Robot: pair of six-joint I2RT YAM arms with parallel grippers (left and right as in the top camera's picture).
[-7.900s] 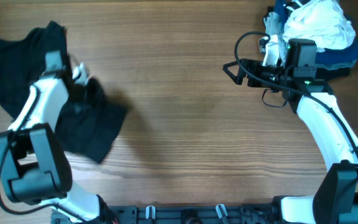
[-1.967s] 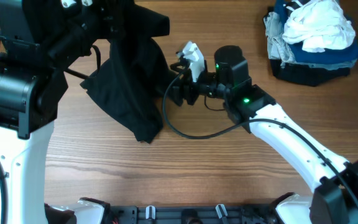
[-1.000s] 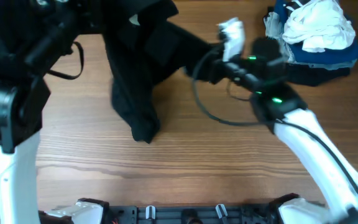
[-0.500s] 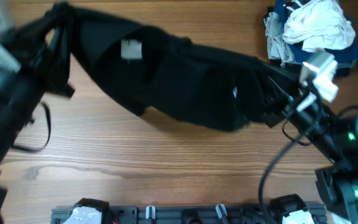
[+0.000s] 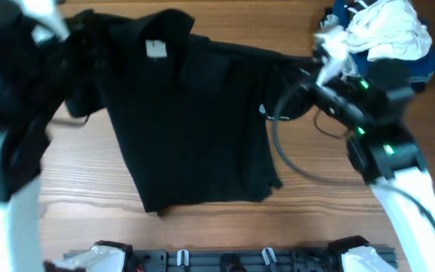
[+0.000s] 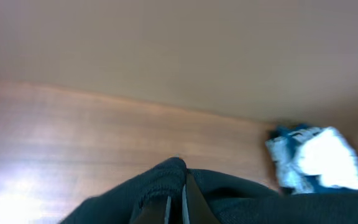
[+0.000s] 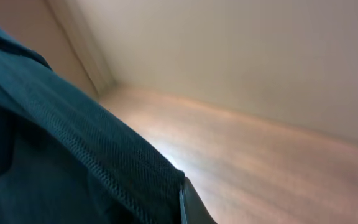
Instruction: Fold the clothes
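My left jaws and right jaws are each clamped tight on the black T-shirt (image 5: 195, 128), holding it spread wide between them above the bench (image 5: 316, 227).

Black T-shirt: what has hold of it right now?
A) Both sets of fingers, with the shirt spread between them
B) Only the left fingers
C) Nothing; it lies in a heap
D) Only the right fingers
A. Black cloth is pinched in the left fingers and in the right fingers in their own wrist views. Overhead, the black T-shirt is spread wide between the two arms.
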